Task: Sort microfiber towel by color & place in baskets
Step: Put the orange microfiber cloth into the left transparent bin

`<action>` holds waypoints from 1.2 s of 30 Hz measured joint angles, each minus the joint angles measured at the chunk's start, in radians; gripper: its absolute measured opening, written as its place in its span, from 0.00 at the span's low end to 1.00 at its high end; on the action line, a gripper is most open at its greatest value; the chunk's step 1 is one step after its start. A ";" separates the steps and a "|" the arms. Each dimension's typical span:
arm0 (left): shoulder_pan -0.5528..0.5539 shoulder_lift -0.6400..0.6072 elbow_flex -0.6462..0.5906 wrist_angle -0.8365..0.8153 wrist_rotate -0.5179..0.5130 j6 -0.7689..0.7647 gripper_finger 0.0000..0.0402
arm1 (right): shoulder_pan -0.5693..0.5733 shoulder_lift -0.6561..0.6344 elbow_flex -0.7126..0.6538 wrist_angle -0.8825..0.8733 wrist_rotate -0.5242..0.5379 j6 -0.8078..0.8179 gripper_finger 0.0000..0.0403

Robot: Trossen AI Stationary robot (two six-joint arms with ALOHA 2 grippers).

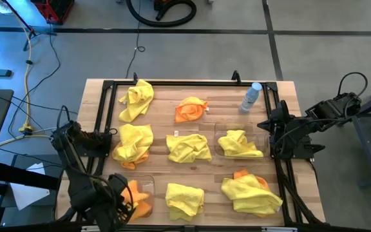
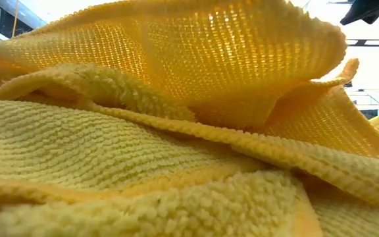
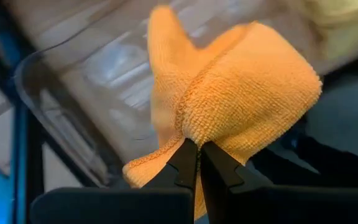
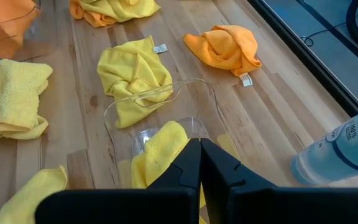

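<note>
We see the left gripper (image 3: 199, 149) clamped on an orange towel (image 3: 241, 93) above its clear basket (image 3: 73, 93); the right gripper (image 4: 200, 152) is closed, empty.

Overhead looks straight down, low view pressed against yellow towel (image 2: 176, 131), wrists close

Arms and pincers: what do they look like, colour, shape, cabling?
Both arms are black and jointed, with loose black cables looping along the links. The left pincer and right pincer look alike: two matte black fingers, wedge-shaped and tapering to narrow tips, rising from a wide flat black bar. No markings or labels show on them.
</note>
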 joint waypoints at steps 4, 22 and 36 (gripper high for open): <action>0.004 -0.045 -0.121 0.077 0.002 -0.021 0.00 | 0.000 0.000 0.000 0.000 0.000 0.005 0.00; 0.066 -0.118 -0.648 0.557 0.106 -0.183 0.00 | 0.000 0.000 0.000 0.000 -0.001 0.009 0.00; 0.079 -0.118 -0.752 0.679 0.060 -0.194 0.15 | 0.000 0.000 0.000 0.000 -0.001 0.030 0.00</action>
